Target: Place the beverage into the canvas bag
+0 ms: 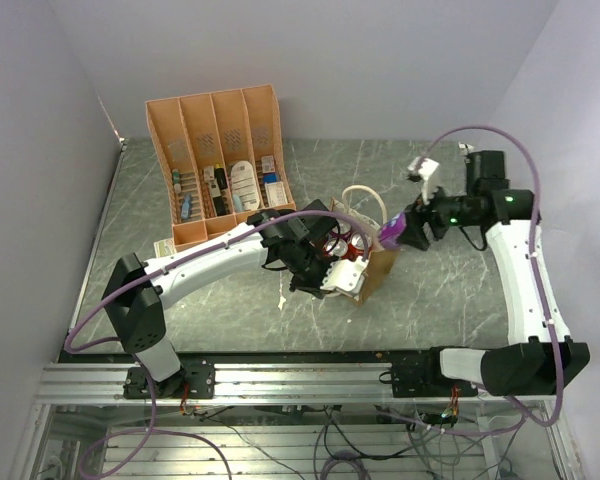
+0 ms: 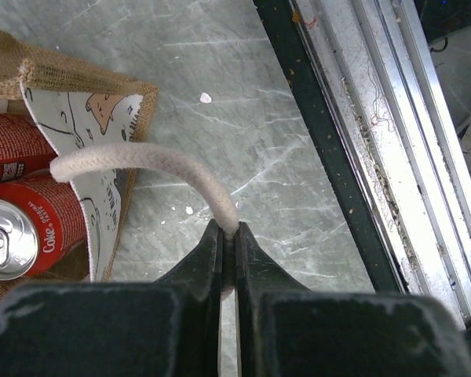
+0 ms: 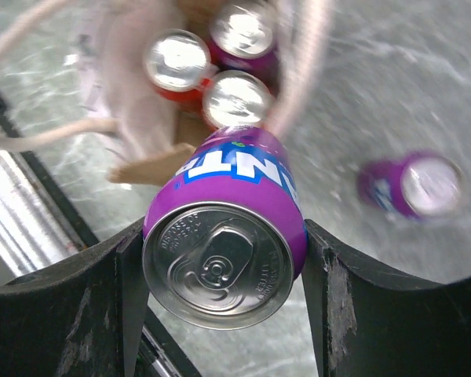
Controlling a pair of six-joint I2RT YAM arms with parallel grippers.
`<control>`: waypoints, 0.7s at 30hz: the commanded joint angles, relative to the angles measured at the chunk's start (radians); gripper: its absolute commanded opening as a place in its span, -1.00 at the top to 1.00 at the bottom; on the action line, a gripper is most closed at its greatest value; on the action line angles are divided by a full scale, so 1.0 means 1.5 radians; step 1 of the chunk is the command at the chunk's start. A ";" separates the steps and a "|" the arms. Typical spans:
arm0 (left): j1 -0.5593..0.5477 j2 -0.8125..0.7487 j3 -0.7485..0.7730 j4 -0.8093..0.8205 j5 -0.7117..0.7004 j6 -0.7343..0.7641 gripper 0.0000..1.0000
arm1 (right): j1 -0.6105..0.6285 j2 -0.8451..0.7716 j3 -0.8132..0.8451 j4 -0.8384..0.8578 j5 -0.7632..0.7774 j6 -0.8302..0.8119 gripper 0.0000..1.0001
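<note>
Currently: right pincer [image 3: 220,263] clamps purple can [image 3: 235,177] at right rim of bag [image 1: 372,273]; left pincer [image 2: 228,236] pinches handle [image 2: 141,157]. Next, likely: lower in, release.

**Smeared, cropped and hidden parts**

Right wrist view: beyond the beverage [image 3: 220,236] in the right jaws, the canvas bag [image 3: 153,161], the cans [image 3: 235,98] inside and a purple can [image 3: 412,184] on the bench [image 3: 392,71] are smeared. Left wrist view: the left edge cuts the bag and its red cans [image 2: 31,228], and the cream handle [image 2: 141,161] ends hidden between the left jaws. From above, the contents of the organiser tray [image 1: 230,115] are too small to tell.
</note>
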 commanded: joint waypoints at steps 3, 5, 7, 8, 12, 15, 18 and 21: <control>-0.007 -0.029 -0.012 -0.019 0.032 0.040 0.84 | 0.157 -0.014 -0.002 0.074 -0.016 0.040 0.84; -0.007 -0.026 -0.013 -0.027 0.034 0.054 0.85 | 0.173 0.006 0.003 0.089 -0.032 0.039 0.87; -0.007 -0.024 -0.015 -0.031 0.033 0.062 0.86 | 0.190 0.029 0.010 0.098 -0.040 0.039 0.89; -0.007 -0.022 -0.016 -0.031 0.032 0.064 0.86 | 0.199 0.040 0.013 0.103 -0.041 0.040 0.90; -0.007 -0.019 -0.014 -0.036 0.033 0.068 0.86 | 0.235 0.072 0.011 0.113 -0.017 0.044 0.93; -0.007 -0.018 -0.013 -0.038 0.036 0.071 0.86 | 0.257 0.080 -0.002 0.108 0.020 0.034 0.93; -0.007 -0.018 -0.014 -0.036 0.033 0.071 0.86 | 0.263 0.073 -0.003 0.089 0.054 0.018 0.96; -0.007 -0.013 -0.009 -0.037 0.028 0.069 0.86 | 0.263 0.060 0.003 0.058 0.082 -0.001 0.99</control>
